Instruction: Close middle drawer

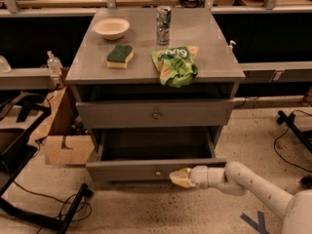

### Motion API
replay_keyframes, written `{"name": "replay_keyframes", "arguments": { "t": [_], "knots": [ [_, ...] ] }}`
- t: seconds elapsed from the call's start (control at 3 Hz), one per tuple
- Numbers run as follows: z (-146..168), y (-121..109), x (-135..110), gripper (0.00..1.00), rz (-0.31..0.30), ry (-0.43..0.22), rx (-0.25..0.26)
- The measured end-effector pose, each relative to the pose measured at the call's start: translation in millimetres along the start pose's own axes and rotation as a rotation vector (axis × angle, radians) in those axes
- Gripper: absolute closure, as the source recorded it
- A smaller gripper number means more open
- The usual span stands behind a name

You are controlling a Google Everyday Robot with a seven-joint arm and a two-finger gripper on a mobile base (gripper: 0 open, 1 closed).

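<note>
The middle drawer (pixel 126 170) of the grey cabinet is pulled out. Its long shallow tray is open and looks empty, and a small round knob (pixel 157 172) sits at the centre of its flat front panel. My gripper (pixel 179 178) comes in from the lower right on a white arm (pixel 253 184). Its cream-coloured tip rests against the front panel, just right of the knob. The upper drawer front (pixel 155 113) with its knob is closed above. The lowest drawer front is hidden behind the open drawer.
On the cabinet top (pixel 87 65) are a white bowl (pixel 111 28), a green and yellow sponge (pixel 120 56), a can (pixel 163 18) and a green snack bag (pixel 176 65). A cardboard box (pixel 63 130) stands to the left. Cables and a black stand lie on the floor.
</note>
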State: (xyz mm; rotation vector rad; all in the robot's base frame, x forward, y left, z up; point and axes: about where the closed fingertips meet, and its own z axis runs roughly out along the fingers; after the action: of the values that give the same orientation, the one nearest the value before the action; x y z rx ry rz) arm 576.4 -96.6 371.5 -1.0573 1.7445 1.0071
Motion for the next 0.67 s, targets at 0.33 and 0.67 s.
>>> {"name": "replay_keyframes", "arguments": {
  "t": [0.33, 0.67],
  "knots": [
    [0.9, -9.0, -5.8, 1.0, -0.008, 0.0, 0.005],
    [4.9, -53.3, -27.4, 1.0, -0.015, 0.005, 0.027]
  ]
}}
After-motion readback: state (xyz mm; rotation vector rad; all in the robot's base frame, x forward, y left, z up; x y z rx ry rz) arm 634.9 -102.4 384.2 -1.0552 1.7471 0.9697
